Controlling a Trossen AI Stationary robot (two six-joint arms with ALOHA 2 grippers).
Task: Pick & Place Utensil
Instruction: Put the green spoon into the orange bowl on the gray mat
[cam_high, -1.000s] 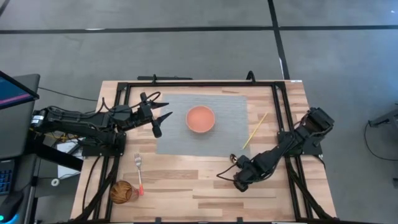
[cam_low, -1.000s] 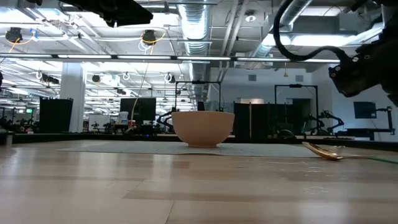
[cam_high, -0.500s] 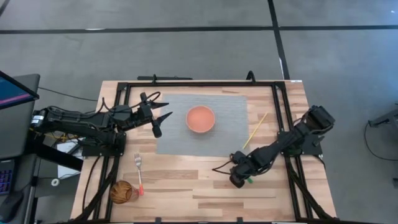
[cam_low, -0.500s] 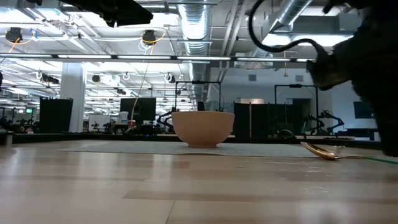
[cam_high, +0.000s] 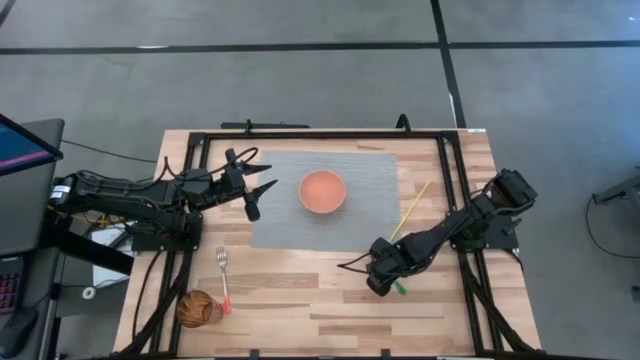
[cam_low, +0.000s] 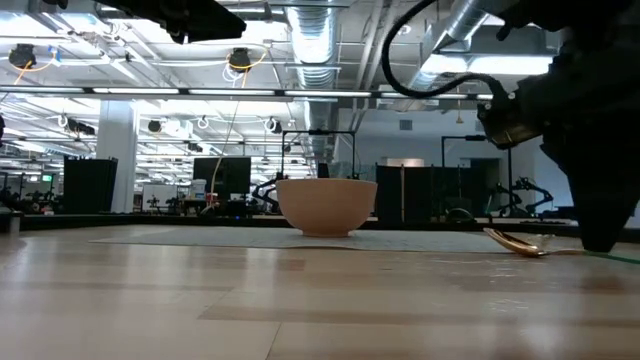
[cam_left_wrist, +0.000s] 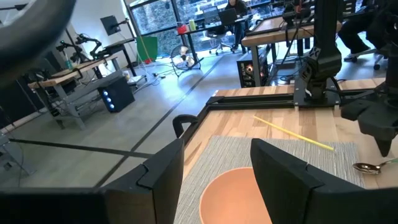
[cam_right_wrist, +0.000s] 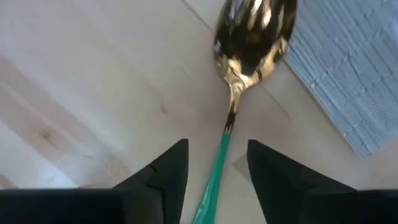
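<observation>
Orange bowl (cam_high: 322, 190) empty on grey mat (cam_high: 370, 190); spoon (cam_right_wrist: 245, 43) beside mat.

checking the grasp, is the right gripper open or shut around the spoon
Open. In the right wrist view the right gripper has its two fingers apart, the spoon lying flat on the table with its green handle between them, ungripped.

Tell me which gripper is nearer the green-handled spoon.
Right. The right gripper hangs directly over the spoon, open fingers straddling its green handle. The left gripper waits across the table, beyond the orange bowl, at the grey mat's far edge.
</observation>
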